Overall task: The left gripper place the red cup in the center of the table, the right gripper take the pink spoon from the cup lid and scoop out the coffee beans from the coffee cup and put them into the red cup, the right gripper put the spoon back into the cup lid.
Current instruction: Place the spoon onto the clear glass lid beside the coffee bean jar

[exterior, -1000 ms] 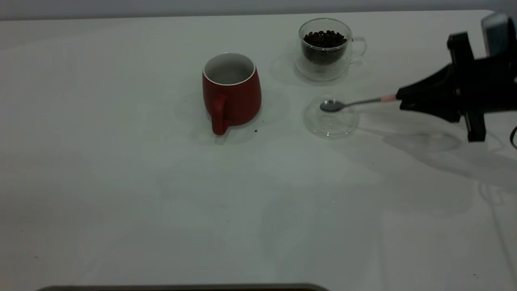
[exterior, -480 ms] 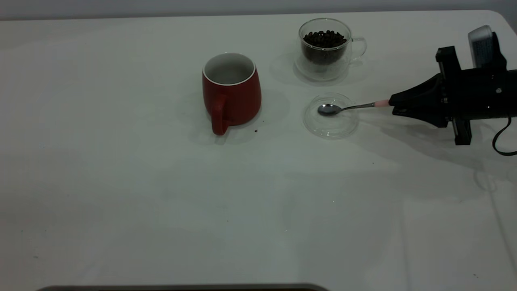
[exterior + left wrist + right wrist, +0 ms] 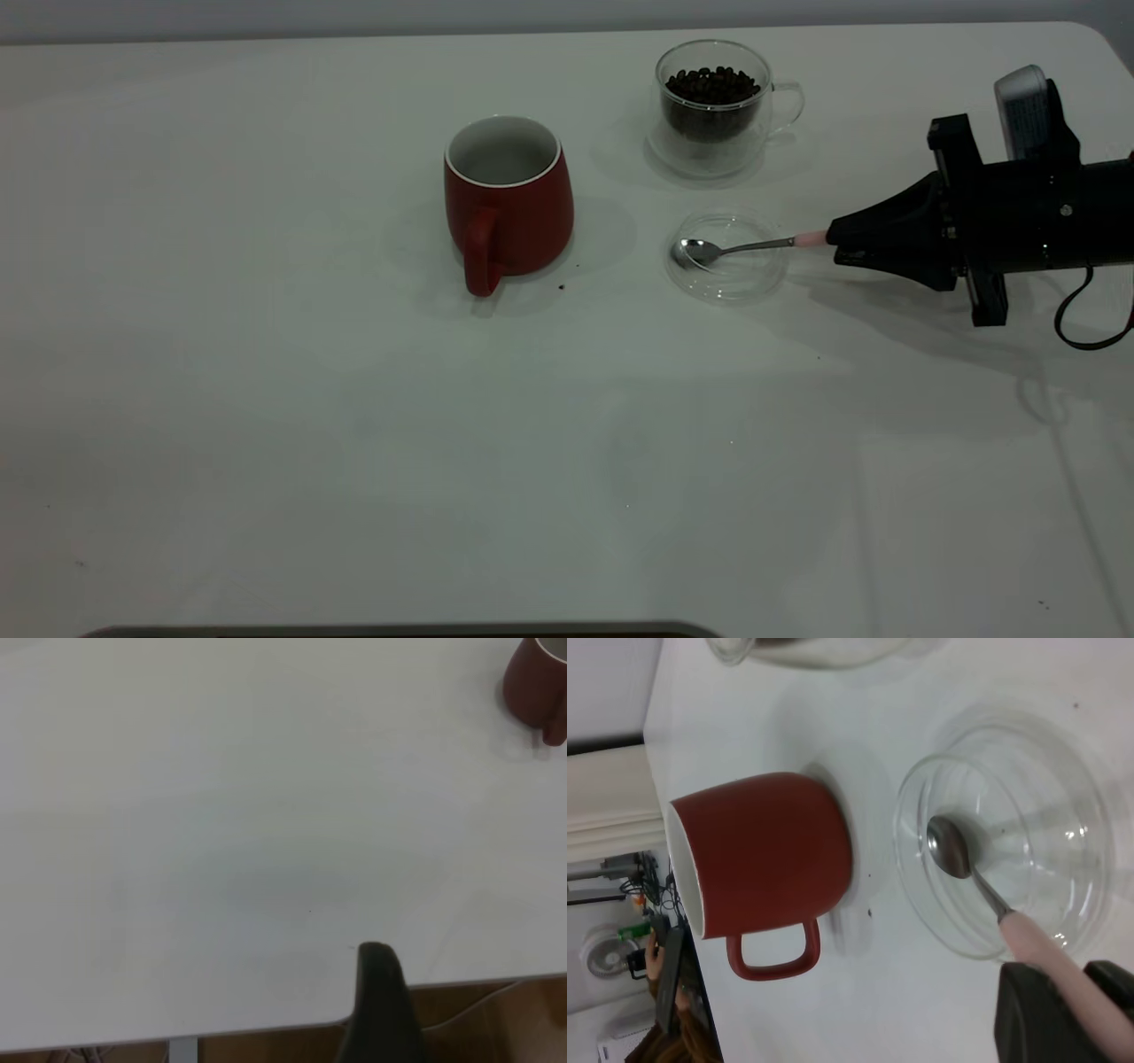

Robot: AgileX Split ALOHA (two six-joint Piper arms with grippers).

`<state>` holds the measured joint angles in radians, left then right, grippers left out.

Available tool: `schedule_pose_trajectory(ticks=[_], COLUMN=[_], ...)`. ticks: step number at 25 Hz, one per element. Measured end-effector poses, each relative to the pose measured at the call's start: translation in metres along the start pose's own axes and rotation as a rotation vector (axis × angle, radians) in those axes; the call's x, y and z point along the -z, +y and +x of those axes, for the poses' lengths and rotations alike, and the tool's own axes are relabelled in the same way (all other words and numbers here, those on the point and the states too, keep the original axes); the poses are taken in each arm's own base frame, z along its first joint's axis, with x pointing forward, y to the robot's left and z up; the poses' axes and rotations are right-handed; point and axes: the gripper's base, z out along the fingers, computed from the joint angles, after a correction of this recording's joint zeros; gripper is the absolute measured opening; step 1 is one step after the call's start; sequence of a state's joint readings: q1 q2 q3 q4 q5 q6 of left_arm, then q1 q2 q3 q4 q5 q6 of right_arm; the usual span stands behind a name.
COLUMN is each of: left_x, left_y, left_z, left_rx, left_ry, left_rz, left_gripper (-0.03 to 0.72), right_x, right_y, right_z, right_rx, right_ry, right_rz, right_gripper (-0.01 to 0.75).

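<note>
White table, last step under way: pink spoon, bowl resting inside the cup lid, handle clamped in the right gripper. Beyond its tip, the red cup; next, release and withdraw. Left gripper parked, state unclear.

The white table is seen with the red cup standing on it at the picture's edge, well apart from one dark finger of the left gripper.
</note>
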<state>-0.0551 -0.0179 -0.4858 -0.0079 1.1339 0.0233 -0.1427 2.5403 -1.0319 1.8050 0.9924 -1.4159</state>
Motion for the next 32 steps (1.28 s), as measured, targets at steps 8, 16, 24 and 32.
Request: schedule_pose_trajectory(ticks=[8, 16, 24, 32], left_x=[0.000, 0.000, 0.000, 0.000], left_y=[0.000, 0.000, 0.000, 0.000], left_z=[0.000, 0.000, 0.000, 0.000], left_rx=[-0.001, -0.001, -0.001, -0.001], left_ry=[0.000, 0.000, 0.000, 0.000], left_rz=[0.000, 0.000, 0.000, 0.000], left_gripper=[0.588, 0.588, 0.588, 0.588], right_x=[-0.006, -0.006, -0.006, 0.024], right_y=[0.002, -0.001, -0.003, 0.037], right_z=[0.004, 0.004, 0.004, -0.005], right_rx=[0.018, 0.034, 0.035, 0.142], right_ry=[0.018, 0.015, 0.014, 0.031], right_rz=[0.014, 0.045, 0.053, 0.128], right_gripper=[0.110, 0.304, 0.602, 0.616])
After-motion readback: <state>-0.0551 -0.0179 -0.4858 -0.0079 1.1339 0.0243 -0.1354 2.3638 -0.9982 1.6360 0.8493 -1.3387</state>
